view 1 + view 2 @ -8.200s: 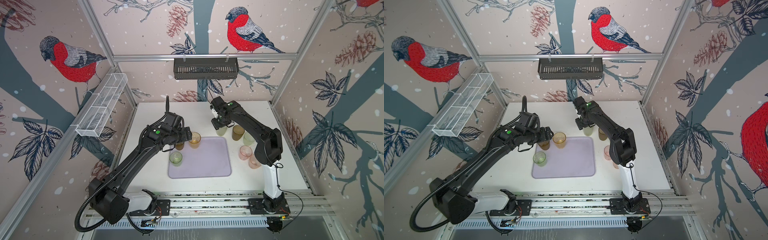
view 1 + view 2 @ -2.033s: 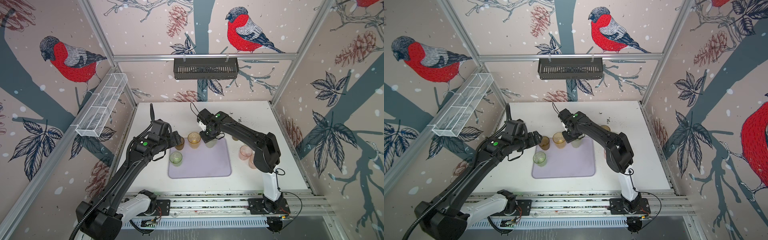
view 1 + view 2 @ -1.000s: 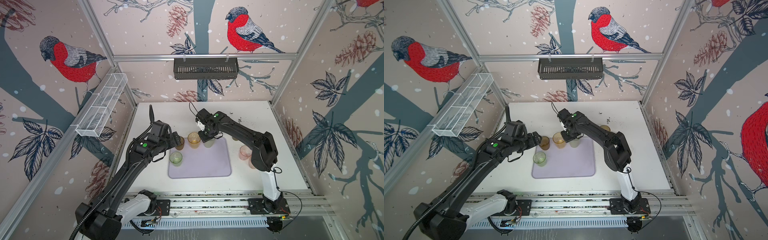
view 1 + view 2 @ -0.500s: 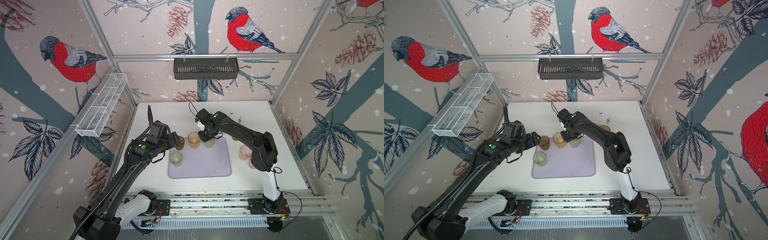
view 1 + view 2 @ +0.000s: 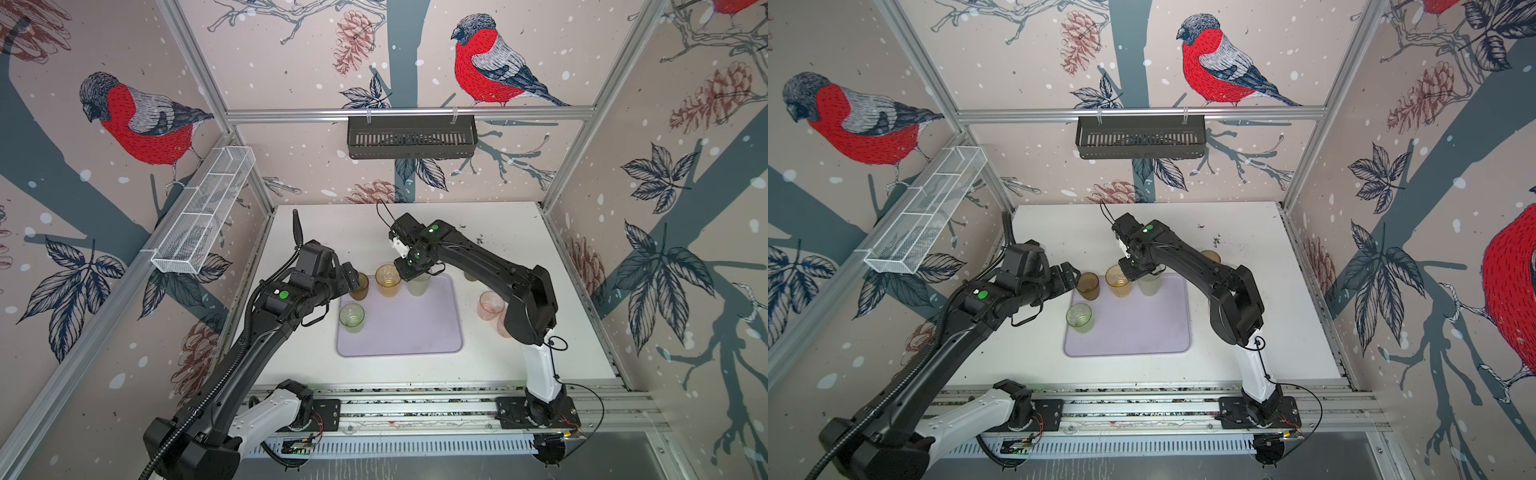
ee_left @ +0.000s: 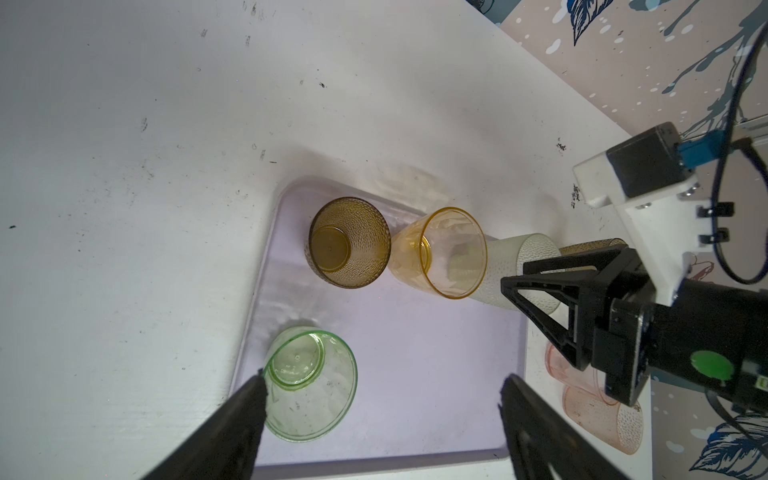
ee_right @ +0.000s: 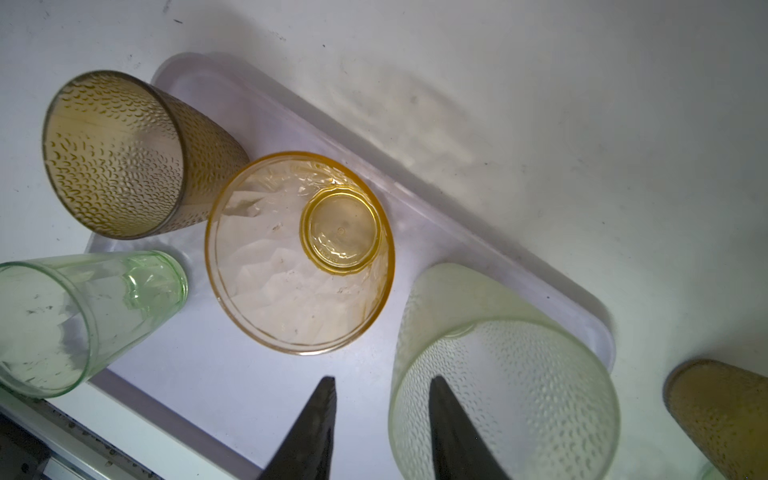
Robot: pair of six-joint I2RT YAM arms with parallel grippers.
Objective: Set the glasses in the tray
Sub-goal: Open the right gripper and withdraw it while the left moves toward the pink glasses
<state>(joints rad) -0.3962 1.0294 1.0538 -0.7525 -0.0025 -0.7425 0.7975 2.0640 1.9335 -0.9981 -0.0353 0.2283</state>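
Note:
The lilac tray (image 5: 407, 332) (image 5: 1133, 332) carries a brown glass (image 5: 359, 286), an amber glass (image 5: 388, 280), a tall pale green glass (image 5: 417, 283) (image 7: 503, 374) and a short green glass (image 5: 352, 318) (image 6: 311, 386). My right gripper (image 5: 409, 272) (image 7: 382, 399) is open over the pale green glass, one finger inside its rim and one outside, with a gap to the wall. My left gripper (image 5: 351, 276) (image 6: 380, 386) hangs open by the tray's far left corner, holding nothing. Two pink glasses (image 5: 490, 305) and another brown glass (image 5: 1210, 257) stand on the table right of the tray.
A black slotted basket (image 5: 411, 137) hangs on the back wall and a white mesh basket (image 5: 203, 216) on the left wall. The right arm's elbow (image 5: 528, 303) stands over the pink glasses. The near right quarter of the tray holds nothing.
My right gripper's jaws have parted from the pale green glass's rim, leaving it standing on the tray beside the amber glass. The left arm has drawn back a little to the left.

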